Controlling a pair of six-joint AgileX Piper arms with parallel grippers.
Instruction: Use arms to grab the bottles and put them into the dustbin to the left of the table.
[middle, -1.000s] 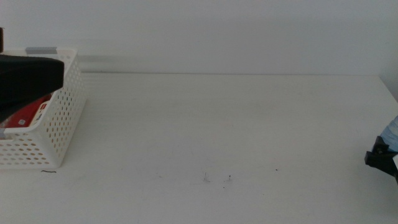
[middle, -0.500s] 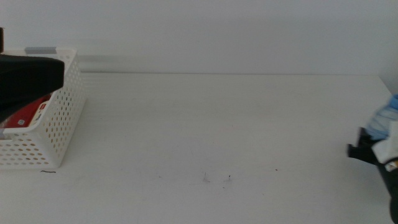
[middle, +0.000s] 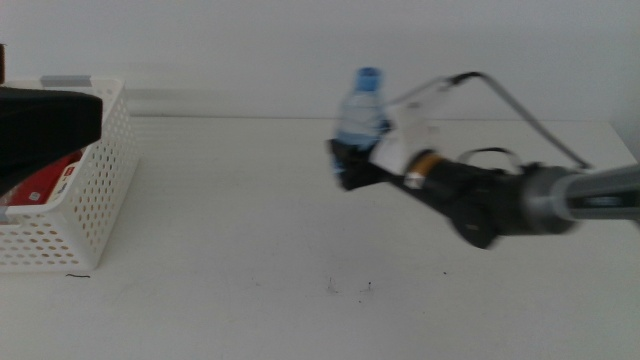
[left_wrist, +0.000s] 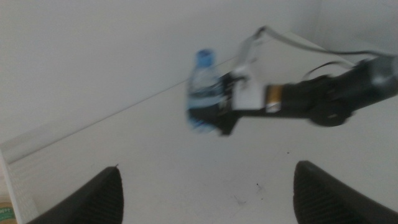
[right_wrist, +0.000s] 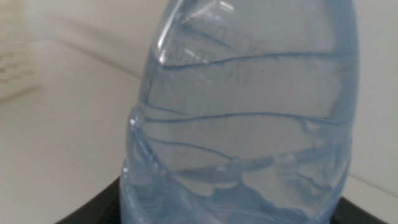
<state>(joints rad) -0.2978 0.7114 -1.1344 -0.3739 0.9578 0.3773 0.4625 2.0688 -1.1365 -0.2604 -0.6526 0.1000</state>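
Note:
A clear water bottle (middle: 360, 112) with a blue cap is held upright above the back middle of the table (middle: 250, 220). My right gripper (middle: 352, 166) is shut on its lower part, and the right arm (middle: 500, 195) reaches in from the right. The bottle (right_wrist: 249, 118) fills the right wrist view. The white dustbin (middle: 75, 205) stands at the far left with a red can (middle: 40, 183) lying in it. The left arm (middle: 45, 125) hangs over the dustbin. My left gripper (left_wrist: 214, 196) is open and holds nothing, and the left wrist view shows the bottle (left_wrist: 202, 93) far ahead.
A few dark specks (middle: 350, 288) mark the tabletop near the front middle. A pale wall runs behind the table's far edge (middle: 300, 118). The stretch of table between the bottle and the dustbin is bare white surface.
The right arm has swept left from the picture's right edge to the middle of the table, carrying the water bottle. The left arm over the dustbin has not moved.

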